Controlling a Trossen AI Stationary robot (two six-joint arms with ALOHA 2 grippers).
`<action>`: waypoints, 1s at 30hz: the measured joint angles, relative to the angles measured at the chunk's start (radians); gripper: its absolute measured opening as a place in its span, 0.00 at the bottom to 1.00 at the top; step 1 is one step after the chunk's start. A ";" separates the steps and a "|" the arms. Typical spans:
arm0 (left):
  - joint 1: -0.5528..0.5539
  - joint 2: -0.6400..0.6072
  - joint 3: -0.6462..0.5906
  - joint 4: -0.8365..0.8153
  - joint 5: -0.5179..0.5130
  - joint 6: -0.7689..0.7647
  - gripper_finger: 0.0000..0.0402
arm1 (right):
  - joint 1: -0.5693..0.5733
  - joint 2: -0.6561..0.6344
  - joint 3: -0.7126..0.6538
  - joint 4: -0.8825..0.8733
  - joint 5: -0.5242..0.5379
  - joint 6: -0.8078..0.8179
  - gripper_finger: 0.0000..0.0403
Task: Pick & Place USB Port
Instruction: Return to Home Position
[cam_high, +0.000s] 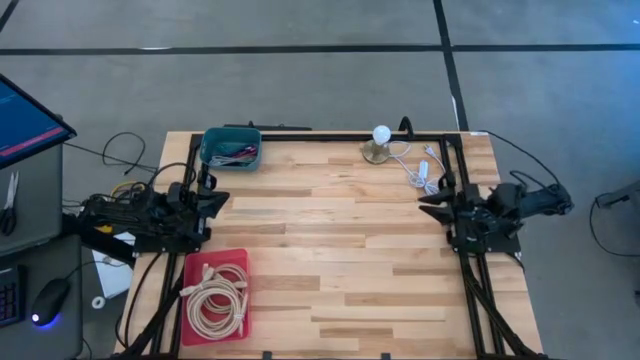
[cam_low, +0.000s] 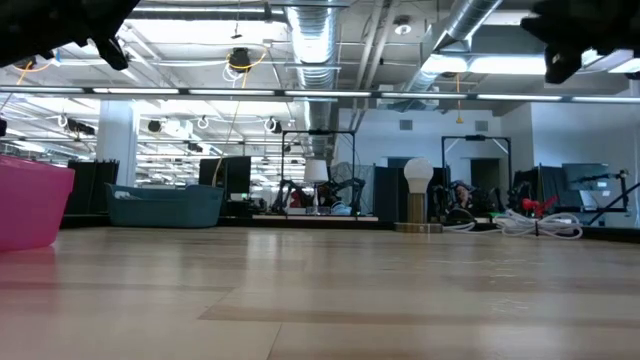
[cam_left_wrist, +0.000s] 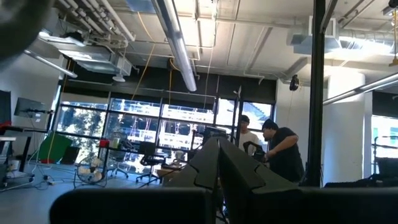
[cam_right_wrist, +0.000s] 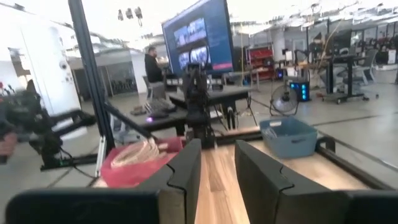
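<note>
High view: the left gripper (cam_high: 218, 200) sits drawn back at the left edge of the butcher-block wooden table (cam_high: 340, 260), its fingers pressed together in a single point and holding nothing. Its own wrist view confirms this, with the two dark fingers meeting and only the room beyond them. The right gripper (cam_high: 428, 207) mirrors it at the right edge. Its fingers stand a little apart, and in the right wrist view bare wood shows through the gap, so it is empty too.

Just beyond the left gripper, toward the far edge, stands the small teal plastic bin (cam_high: 231, 148) with a tangle of thin cables (cam_high: 238, 155) inside, too small to tell apart. On the near side of that arm is the red plastic bin (cam_high: 215, 297), filled by a coiled beige cable (cam_high: 212, 300). Both bins are on the left arm's side, well apart from the right.

The only loose items on the wood are a globe lamp and a white cord (cam_high: 420, 168). The cord runs diagonally from the white globe lamp (cam_high: 380, 140) at the far edge toward the right gripper, which is the nearer of the two. It may belong to the lamp rather than the job. With both bins filled, the sorting looks finished, but the right arm is moving, its gripper partly open.
</note>
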 joint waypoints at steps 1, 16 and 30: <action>0.000 0.000 0.000 0.000 0.000 0.000 0.03 | 0.000 0.000 -0.010 0.007 -0.001 0.000 0.23; 0.000 0.000 0.000 -0.045 0.000 0.000 0.03 | 0.000 0.000 -0.146 0.137 -0.008 0.022 0.23; 0.000 0.000 0.000 -0.091 0.000 0.000 0.03 | 0.000 0.000 -0.225 0.174 -0.011 0.030 0.23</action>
